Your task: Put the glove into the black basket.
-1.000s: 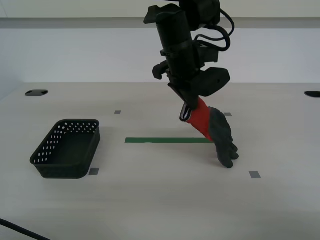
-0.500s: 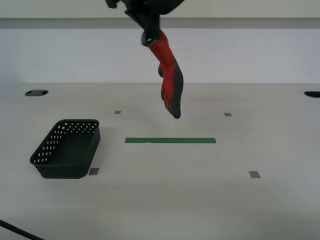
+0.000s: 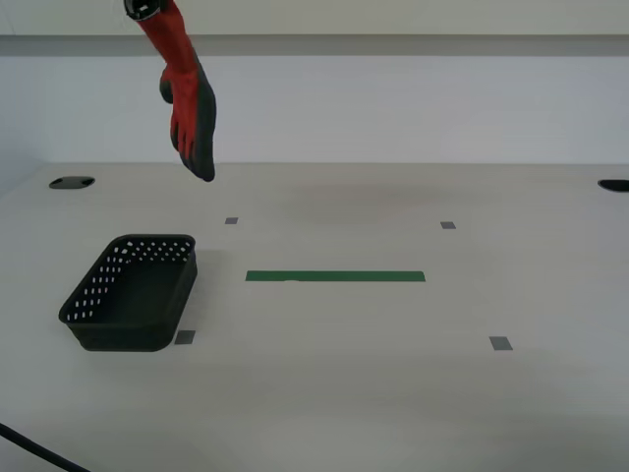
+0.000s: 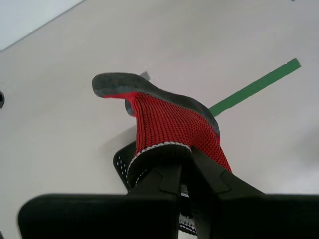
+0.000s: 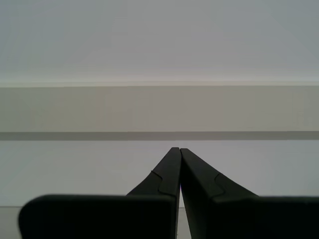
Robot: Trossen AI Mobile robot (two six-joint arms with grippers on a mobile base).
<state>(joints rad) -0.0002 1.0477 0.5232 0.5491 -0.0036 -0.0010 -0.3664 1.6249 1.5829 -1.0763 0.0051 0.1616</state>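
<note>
The glove (image 3: 187, 103), red knit with a dark grey coated palm and fingers, hangs fingers down high at the exterior view's upper left, above and behind the black basket (image 3: 133, 292). My second gripper (image 4: 185, 158) is shut on the glove's (image 4: 167, 119) red cuff; in the exterior view only its tip (image 3: 144, 10) shows at the top edge. In the second wrist view part of the basket (image 4: 121, 160) shows below the glove. My first gripper (image 5: 179, 151) is shut and empty, pointing at the wall; it is out of the exterior view.
A green tape strip (image 3: 335, 276) lies mid-table, with small grey tape squares (image 3: 500, 343) around it. Dark holes (image 3: 72, 183) sit at the table's far corners. A black cable (image 3: 39, 450) crosses the near corner on the exterior view's left.
The glove, held by my second gripper, has been lifted off the table and carried up and toward the exterior view's left, from near the green strip to above the basket's side.
</note>
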